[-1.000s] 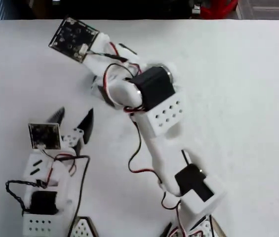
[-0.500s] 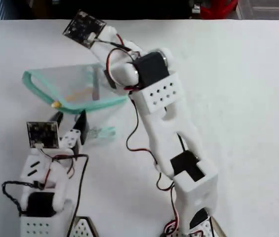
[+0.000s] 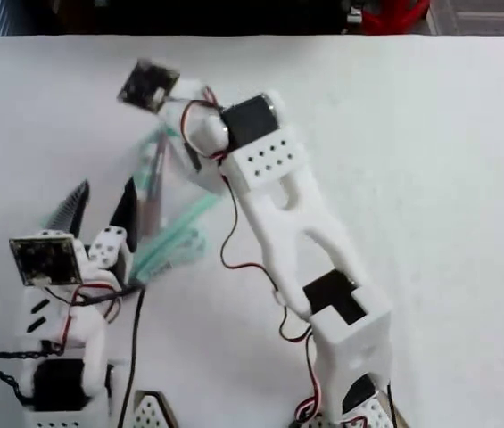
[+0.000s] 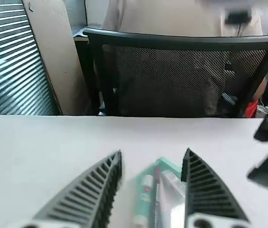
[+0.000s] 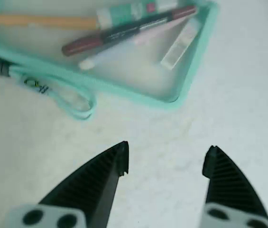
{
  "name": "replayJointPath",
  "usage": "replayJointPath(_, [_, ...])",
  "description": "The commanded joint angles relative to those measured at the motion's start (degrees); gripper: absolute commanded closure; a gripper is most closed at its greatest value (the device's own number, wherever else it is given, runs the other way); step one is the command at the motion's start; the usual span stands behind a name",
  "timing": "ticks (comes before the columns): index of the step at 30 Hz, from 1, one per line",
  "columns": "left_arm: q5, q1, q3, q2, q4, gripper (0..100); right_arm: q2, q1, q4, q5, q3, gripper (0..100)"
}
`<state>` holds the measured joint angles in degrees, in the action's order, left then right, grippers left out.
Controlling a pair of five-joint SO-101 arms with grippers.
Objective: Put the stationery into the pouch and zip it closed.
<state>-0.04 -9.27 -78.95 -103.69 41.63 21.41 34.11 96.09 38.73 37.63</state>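
The clear pouch [image 5: 124, 66] with mint-green trim lies on the white table just beyond the tips of my right gripper [image 5: 167, 152], which is open and holds nothing. Inside it are an orange pencil [image 5: 39, 21], a dark red pen [image 5: 124, 31], a green-and-white stick [image 5: 134, 12] and a small white block [image 5: 179, 47]. Its zipper pull loop [image 5: 74, 102] hangs off the near edge. In the high view the pouch [image 3: 169, 214] is a slanted streak between the two arms. My left gripper [image 3: 106, 189] is open beside it, and the pouch [image 4: 164, 190] shows between the fingers.
The right arm [image 3: 287, 214] stretches diagonally across the middle of the table [image 3: 430, 178]. A black mesh chair [image 4: 181, 76] stands behind the table's far edge. Bare white tabletop runs along the whole right side.
The pouch has swung from lying wide under the right wrist to slanting down towards the left gripper. The left arm has shifted left, and the right wrist has moved slightly.
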Motion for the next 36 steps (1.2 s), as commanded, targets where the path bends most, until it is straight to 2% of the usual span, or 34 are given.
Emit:
replayJointPath(1, [-3.87,-12.44,7.12,-0.75,-1.14,79,-1.45,0.57,-2.59,2.9,-6.33,73.9])
replayJointPath(4, [-12.48,-19.91,6.86,-0.48,-2.64,79,-1.36,0.57,-3.91,2.9,-8.79,73.9])
replayJointPath(11, [-33.32,-28.18,-10.73,-0.48,-16.26,79,-1.45,3.74,-6.46,2.81,-13.1,74.0])
replayJointPath(14, [-41.76,-29.14,-17.93,-0.57,-22.86,78,-3.38,4.0,-7.08,2.64,-14.68,74.0])
replayJointPath(19, [-42.9,-24.75,-17.05,2.42,-20.48,72,-9.45,2.33,-9.98,2.46,-19.96,74.0])
replayJointPath(20, [-43.43,-24.22,-15.56,3.38,-18.73,72,-10.59,2.07,-10.42,2.46,-21.54,74.0])
replayJointPath(21, [-44.57,-24.04,-12.13,4.7,-13.63,72,-11.56,1.27,-10.77,2.46,-23.3,74.0])
replayJointPath(24, [-47.47,-23.78,3.43,12.0,6.33,72,-14.02,-0.57,-13.32,2.46,-29.1,74.0])
replayJointPath(29, [-48.88,-24.75,24.35,33.27,12.84,72,-16.75,-3.03,-17.54,2.37,-37.54,74.1])
replayJointPath(31, [-55.38,-25.01,33.67,42.95,18.29,72,-17.98,-3.21,-19.21,1.67,-40.97,74.1])
replayJointPath(34, [-69.1,-25.19,47.38,55.69,28.04,72,-20.18,-3.3,-22.55,-0.35,-46.33,74.1])
replayJointPath(36, [-77.8,-25.54,54.07,62.81,31.56,72,-21.76,-3.3,-25.36,-0.7,-50.2,74.1])
